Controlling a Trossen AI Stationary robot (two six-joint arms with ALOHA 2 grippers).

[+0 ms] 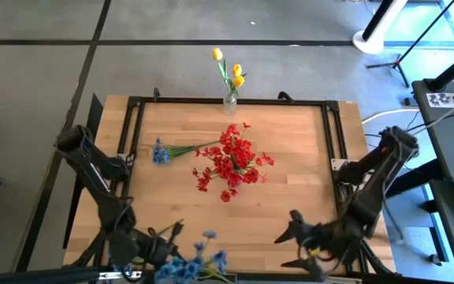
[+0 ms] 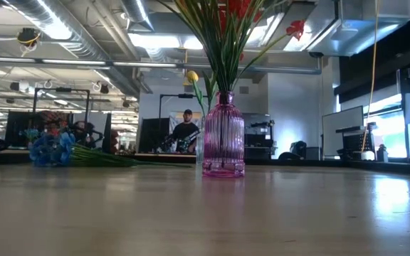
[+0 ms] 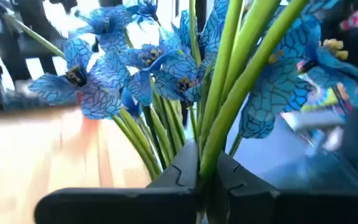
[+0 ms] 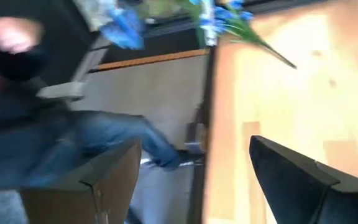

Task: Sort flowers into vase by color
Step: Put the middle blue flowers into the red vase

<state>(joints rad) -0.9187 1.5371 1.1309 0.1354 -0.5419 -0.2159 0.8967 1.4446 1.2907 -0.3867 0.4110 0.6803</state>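
My left gripper (image 1: 166,241) is at the table's near edge, shut on a bunch of blue flowers (image 1: 198,259), whose blossoms fill the left wrist view (image 3: 135,68). A second blue bunch (image 1: 161,152) lies flat on the table's left half, also in the low view (image 2: 52,148). Red sprays (image 1: 231,162) stand in a ribbed pink vase (image 2: 223,142) at the table's middle. Yellow tulips (image 1: 228,67) stand in a small clear vase (image 1: 229,102) at the far edge. My right gripper (image 1: 290,239) is open near the near right corner and touches nothing. My left gripper pinches the blue bunch by several green stems (image 3: 211,143) between its two fingers (image 3: 179,177). The stems run out past the fingertips along the fingers, and the blossoms spread beyond them. In the high view the blossoms sit over the table's near edge.
A black frame (image 1: 132,118) runs round the wooden table top. Bare wood lies to the right of the pink vase and along the near half. A person in jeans (image 4: 92,137) shows beyond the table edge in the right wrist view. Another person (image 2: 186,131) stands far back in the room.
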